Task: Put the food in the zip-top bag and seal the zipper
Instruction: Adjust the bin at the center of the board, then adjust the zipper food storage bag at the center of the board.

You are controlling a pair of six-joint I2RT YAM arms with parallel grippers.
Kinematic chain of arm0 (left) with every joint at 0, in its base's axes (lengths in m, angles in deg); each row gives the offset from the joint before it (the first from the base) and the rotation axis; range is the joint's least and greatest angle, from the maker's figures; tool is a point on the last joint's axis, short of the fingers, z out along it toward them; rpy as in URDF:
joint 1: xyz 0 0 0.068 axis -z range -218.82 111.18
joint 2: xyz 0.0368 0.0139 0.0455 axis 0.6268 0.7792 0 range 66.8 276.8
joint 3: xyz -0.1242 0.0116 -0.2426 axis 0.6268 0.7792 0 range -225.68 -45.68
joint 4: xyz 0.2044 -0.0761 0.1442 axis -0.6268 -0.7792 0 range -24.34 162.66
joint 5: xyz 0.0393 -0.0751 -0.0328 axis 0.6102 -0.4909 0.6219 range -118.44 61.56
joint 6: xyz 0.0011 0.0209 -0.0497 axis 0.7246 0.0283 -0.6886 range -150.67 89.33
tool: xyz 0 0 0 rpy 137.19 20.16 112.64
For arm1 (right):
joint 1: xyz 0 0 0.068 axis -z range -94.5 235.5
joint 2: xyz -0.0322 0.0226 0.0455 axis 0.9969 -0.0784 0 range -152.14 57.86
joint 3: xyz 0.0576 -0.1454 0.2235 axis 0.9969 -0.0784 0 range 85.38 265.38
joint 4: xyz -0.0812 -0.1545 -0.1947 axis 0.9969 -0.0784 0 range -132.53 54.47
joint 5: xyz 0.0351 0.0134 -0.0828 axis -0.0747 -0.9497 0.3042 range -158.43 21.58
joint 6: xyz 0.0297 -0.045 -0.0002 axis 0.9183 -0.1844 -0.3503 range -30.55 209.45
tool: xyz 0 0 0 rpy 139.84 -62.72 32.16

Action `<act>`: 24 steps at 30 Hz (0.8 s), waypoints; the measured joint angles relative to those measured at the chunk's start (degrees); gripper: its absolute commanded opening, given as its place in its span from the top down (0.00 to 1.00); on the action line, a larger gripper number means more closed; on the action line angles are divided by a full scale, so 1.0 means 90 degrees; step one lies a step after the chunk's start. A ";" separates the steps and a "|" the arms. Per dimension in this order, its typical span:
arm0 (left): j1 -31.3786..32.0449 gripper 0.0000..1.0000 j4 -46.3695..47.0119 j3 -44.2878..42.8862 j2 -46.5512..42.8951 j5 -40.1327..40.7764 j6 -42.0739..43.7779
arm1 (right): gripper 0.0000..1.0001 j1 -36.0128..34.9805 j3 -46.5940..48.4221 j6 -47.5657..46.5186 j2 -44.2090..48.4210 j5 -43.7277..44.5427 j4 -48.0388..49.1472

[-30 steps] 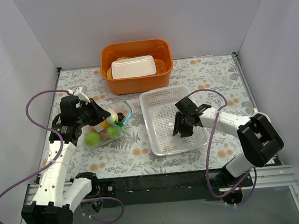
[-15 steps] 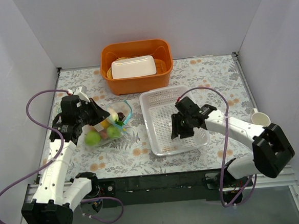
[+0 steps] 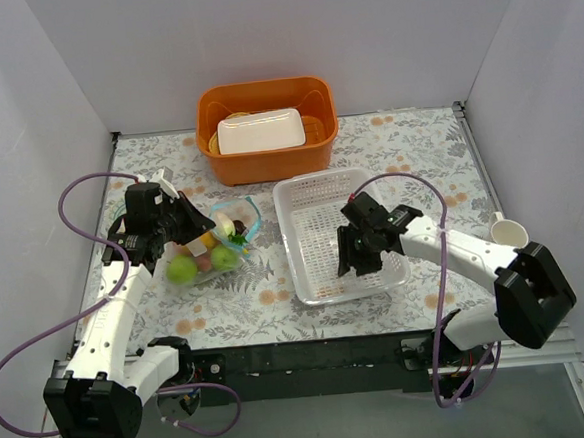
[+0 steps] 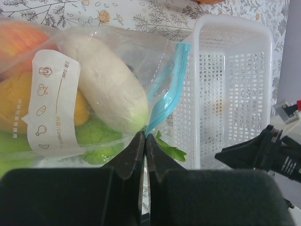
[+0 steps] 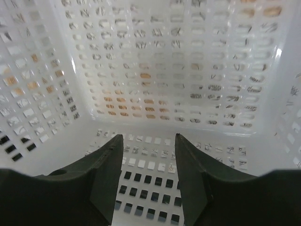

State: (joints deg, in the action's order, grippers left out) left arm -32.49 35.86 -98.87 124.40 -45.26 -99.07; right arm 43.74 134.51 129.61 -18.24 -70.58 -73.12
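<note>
Top view, surface (image 3: 268, 306): floral-patterned, with an orange tub (image 3: 268, 156) at the back.
Top view, zip-top bag (image 3: 212, 255): lying on the left part of the surface, just beside the white mesh basket (image 3: 305, 193). The food is inside it (a green apple (image 3: 181, 270) shows plainly through the plastic).
Top view, left gripper (image 3: 200, 228): down at the bag's mouth end.
Top view, right gripper (image 3: 357, 258): lowered inside the basket, apart from the bag.
Left wrist view, left gripper (image 4: 145, 136): clenched, its fingers pressed together on the end of the zipper (image 4: 167, 96).
Left wrist view, zipper: a teal strip curving from the fingertips up along the bag's mouth.
Left wrist view, food: a white radish (image 4: 106, 84) lies against the plastic beside the white label patch (image 4: 52, 106). Orange, yellow and green pieces are packed around it (green leaves show just beside the fingers).
Right wrist view, right gripper (image 5: 148, 141): released, with a clear gap between the fingers and nothing in it.
Right wrist view, basket: its perforated floor and walls fill the picture.
</note>
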 measured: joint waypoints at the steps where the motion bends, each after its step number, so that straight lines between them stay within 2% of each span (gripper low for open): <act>1: 0.0000 1.00 0.0002 0.0000 0.0000 -0.0017 0.0000 | 0.43 0.0039 0.0194 -0.0019 -0.0180 0.0090 0.0005; 8: 0.0000 1.00 0.0000 0.0000 -0.0022 -0.0209 0.0002 | 0.43 0.0682 0.1518 -0.0423 -0.1571 0.0573 0.0335; 11: 0.0000 1.00 0.0000 0.0000 -0.0078 -0.0236 0.0005 | 0.40 0.0855 0.1957 -0.0646 -0.1962 0.0583 0.0413; 12: 0.0000 1.00 0.0000 0.0000 -0.0100 -0.0240 0.0005 | 0.36 0.0855 0.2055 -0.0699 -0.1970 0.0546 0.0423; 17: 0.0000 1.00 -0.0002 -0.0046 -0.0180 -0.0250 0.0002 | 0.35 0.0622 0.2370 -0.0816 -0.1634 -0.0260 0.0971; 24: 0.0000 1.00 -0.0056 -0.0255 -0.0325 -0.0170 0.0005 | 0.38 -0.0393 0.3135 -0.0580 -0.1700 -0.1059 0.1574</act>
State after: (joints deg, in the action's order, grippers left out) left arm -32.49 35.36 -101.17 121.47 -46.79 -99.03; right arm 40.20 162.72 124.39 -33.54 -80.11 -58.95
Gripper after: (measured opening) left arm 0.013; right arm 0.640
